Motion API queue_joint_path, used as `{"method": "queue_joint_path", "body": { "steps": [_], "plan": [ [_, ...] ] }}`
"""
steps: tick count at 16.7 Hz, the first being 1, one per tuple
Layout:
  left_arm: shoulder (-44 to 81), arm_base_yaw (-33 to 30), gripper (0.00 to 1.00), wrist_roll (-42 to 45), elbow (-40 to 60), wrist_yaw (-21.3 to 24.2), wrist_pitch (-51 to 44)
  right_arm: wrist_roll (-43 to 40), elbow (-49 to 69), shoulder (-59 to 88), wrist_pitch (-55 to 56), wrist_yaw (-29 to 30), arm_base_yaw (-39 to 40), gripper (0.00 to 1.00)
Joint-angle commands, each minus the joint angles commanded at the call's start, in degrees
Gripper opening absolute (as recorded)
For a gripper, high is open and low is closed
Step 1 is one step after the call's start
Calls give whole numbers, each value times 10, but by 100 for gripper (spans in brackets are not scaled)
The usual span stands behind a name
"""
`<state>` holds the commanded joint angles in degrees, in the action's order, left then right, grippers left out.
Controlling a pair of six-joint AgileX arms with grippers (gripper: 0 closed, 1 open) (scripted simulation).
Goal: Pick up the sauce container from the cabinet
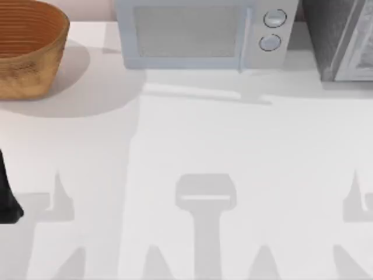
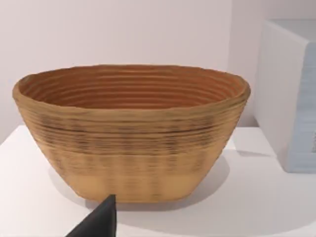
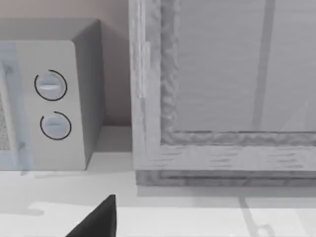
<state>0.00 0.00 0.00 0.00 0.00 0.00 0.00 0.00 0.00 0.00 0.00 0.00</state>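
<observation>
The sauce container cannot be made out anywhere on the table (image 1: 192,140); by the task it should sit inside the cabinet (image 1: 341,38), which stands at the far right corner of the table with its front panel looking closed. The right wrist view faces that cabinet (image 3: 222,89) squarely, with the microwave (image 3: 49,98) just beside it, so the right arm is judged the nearer one for the reach. A dark fingertip of the right gripper (image 3: 96,219) shows low in that view, but whether its jaws are spread or closed cannot be told. The left arm (image 1: 7,198) sits at the table's left edge, its wrist view facing the woven basket (image 2: 131,131) at the far left corner, well apart from the cabinet; a fingertip of the left gripper (image 2: 96,219) shows there, its state likewise unclear. The coming move likely turns on getting the cabinet open before any grasp.
</observation>
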Motion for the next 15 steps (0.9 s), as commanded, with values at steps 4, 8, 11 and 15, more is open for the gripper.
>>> {"method": "queue_joint_path", "body": {
  "steps": [4,8,11,15],
  "plan": [
    [0,0,100,0,0,0,0,0,18,15,-4,2,3,100],
    [0,0,100,0,0,0,0,1,126,102,-29,14,17,100],
    [0,0,100,0,0,0,0,3,257,206,-62,30,31,100],
    [0,0,100,0,0,0,0,5,468,371,-116,55,52,100]
  ]
}}
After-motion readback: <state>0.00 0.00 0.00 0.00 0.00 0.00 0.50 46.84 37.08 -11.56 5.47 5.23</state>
